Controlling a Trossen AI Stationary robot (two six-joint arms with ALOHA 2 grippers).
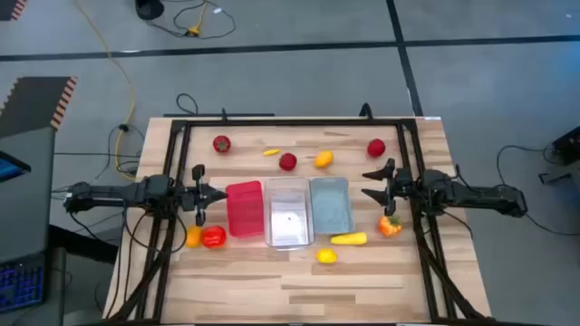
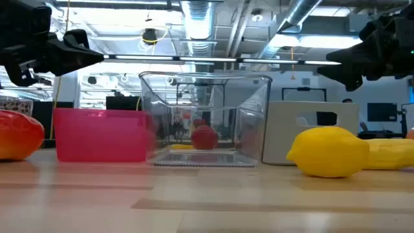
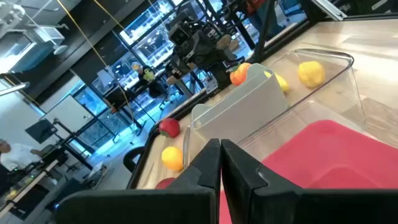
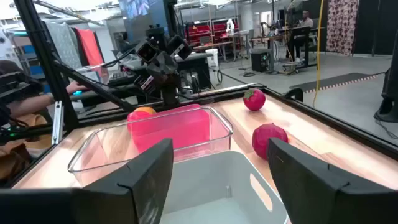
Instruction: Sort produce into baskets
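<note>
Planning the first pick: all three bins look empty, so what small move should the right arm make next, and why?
Probably lower the open right gripper toward the pepper lying just beside it; nothing is held, and the bins hold no produce.

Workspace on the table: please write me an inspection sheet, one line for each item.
Surface: wooden table, inside a black frame.
Job's things: red basket, clear basket and pale blue basket side by side in the middle; no produce seen inside them. Produce lies around them: red pieces, yellow pieces, an orange-red pepper.
Clutter: nothing seen.
Grippers: left gripper shut, beside the red basket; right gripper open, beside the pale blue basket; both hold nothing.
Cables: yellow cable and black cables on the floor.
Surroundings: grey floor, a workshop with a person at a desk.
</note>
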